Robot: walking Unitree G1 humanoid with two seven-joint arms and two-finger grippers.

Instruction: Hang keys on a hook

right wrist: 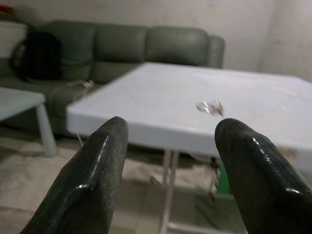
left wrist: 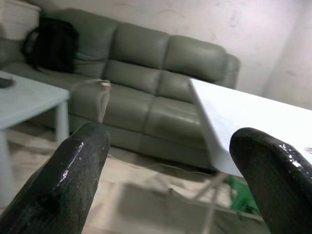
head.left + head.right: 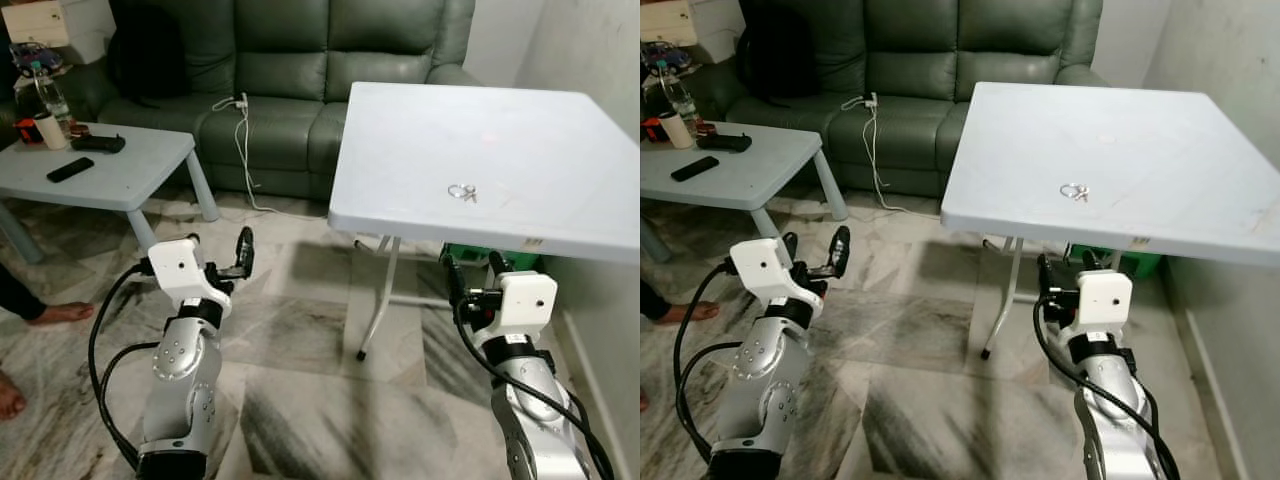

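Keys point(image 3: 462, 192) lying mid white bench point(image 3: 520, 120), untouched; right gripper point(image 3: 470, 278) in front of near edge, fingers point(image 1: 97, 161) spread for pickup; left gripper point(image 3: 220, 262) likewise spread, empty.

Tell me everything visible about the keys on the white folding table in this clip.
The small silvery bunch of keys on a ring lies flat on the white plastic folding table, nearer its front edge than its back, roughly midway across. It looks like thin shiny metal, a ring with a short piece beside it; finer detail is too small to make out. Only the tabletop touches it. The right gripper sits higher, in front of the table edge, fingers open, well apart from the keys.
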